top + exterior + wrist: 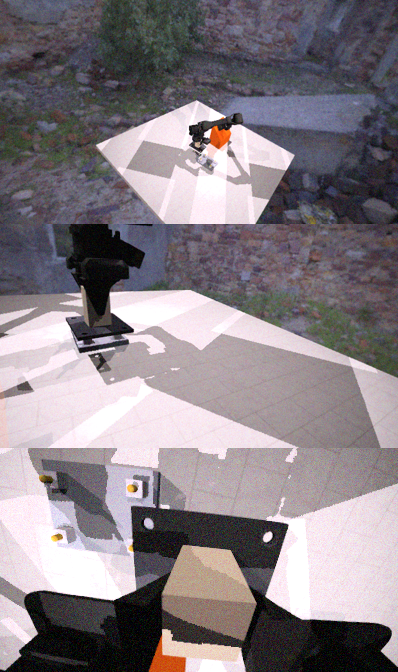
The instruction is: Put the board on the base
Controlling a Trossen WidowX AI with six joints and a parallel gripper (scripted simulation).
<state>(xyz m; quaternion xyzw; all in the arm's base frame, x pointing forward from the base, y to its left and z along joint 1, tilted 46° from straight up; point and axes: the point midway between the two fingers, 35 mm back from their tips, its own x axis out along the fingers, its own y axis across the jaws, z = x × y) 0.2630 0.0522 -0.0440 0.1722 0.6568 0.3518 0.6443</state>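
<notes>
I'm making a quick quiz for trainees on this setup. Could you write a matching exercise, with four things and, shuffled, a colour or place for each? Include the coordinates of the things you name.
1. board (202, 148) (104, 331) (210, 528)
2. handle (198, 144) (104, 317) (210, 578)
3. pins (214, 162) (132, 488)
4. base (212, 168) (106, 345) (85, 508)

A. gold, on the posts
B. between the gripper's (198, 144) (99, 312) (209, 598) fingers
C. grey, on the table (140, 140) (217, 364) (345, 548)
D. black, holes near its corners

Pairs: 1-D, 2-B, 3-A, 4-C

Pins (132, 488) (four, upright) blocking low passage.

Square black board's near corners: hidden behind the black hand (209, 607).
Black robot arm's top (90, 239): cut off.
</notes>
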